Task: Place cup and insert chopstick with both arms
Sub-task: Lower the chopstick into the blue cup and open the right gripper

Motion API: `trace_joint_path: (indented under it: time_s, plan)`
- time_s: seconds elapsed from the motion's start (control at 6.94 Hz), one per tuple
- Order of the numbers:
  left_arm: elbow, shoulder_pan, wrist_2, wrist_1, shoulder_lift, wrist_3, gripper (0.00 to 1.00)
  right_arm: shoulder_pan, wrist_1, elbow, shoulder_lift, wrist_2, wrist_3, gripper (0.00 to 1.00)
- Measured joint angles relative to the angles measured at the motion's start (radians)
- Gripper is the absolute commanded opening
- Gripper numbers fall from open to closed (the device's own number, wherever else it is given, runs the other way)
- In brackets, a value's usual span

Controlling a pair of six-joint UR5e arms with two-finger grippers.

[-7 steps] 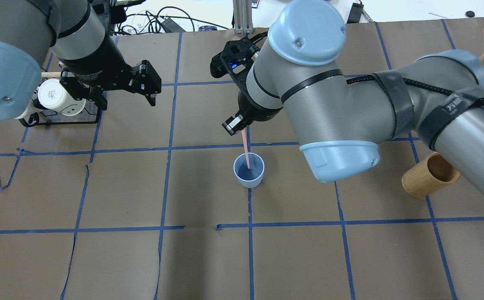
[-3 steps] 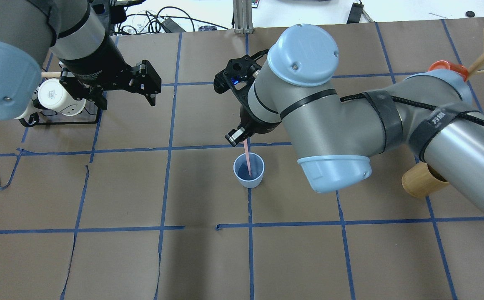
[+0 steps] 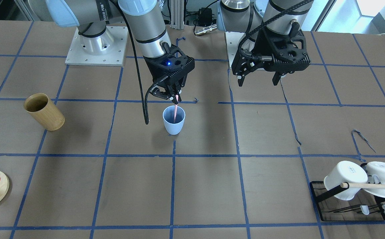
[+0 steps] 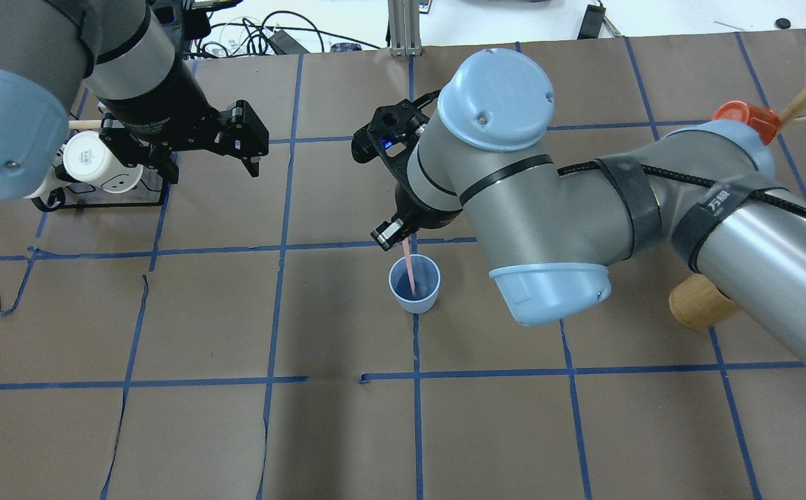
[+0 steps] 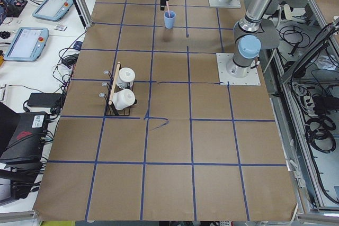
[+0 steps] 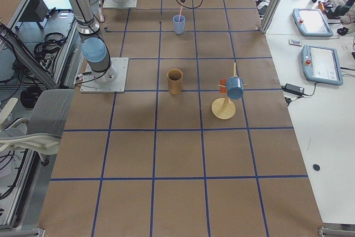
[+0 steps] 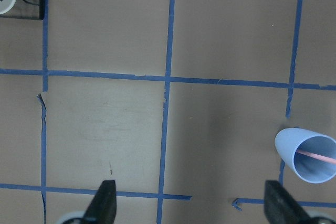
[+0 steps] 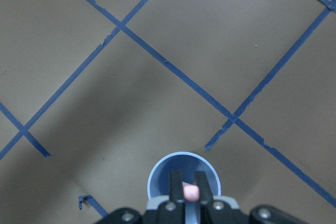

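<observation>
Overhead exterior view, contents by container.

Cup (image 4: pixel 416 304): upright on the table (image 4: pixel 194 430), on a blue tape line near the middle. It holds the lower end of the chopstick (image 4: pixel 410 264), which leans slightly.

Right gripper (image 3: pixel 176 97): just above the cup's rim, fingers pinched narrow on the chopstick's top end.

Left gripper (image 3: pixel 257 81): fingers spread wide, holding nothing, well apart from the cup.

Bamboo cylinder (image 3: pixel 44 112): upright, well apart from the cup.

Black rack (image 3: pixel 325 205): carries two white mugs (image 3: pixel 345 181), upside down, with a wooden rod (image 3: pixel 374 186) lying across them.
</observation>
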Motion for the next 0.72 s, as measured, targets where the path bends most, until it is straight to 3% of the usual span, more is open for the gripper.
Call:
trace_joint_path:
  time_s: [0.14, 0.29, 0.72]
  plan:
    - [0.0, 0.0, 0.0, 0.0, 0.0, 0.0, 1.0, 0.002, -0.001, 0.0, 0.002, 0.0, 0.004, 0.77]
    - [0.0, 0.0, 0.0, 0.0, 0.0, 0.0, 1.0, 0.003, -0.002, -0.003, 0.003, 0.001, 0.006, 0.88]
    - [0.0, 0.0, 0.001, 0.0, 0.0, 0.001, 1.0, -0.012, 0.037, -0.055, -0.004, -0.008, 0.028, 0.98]
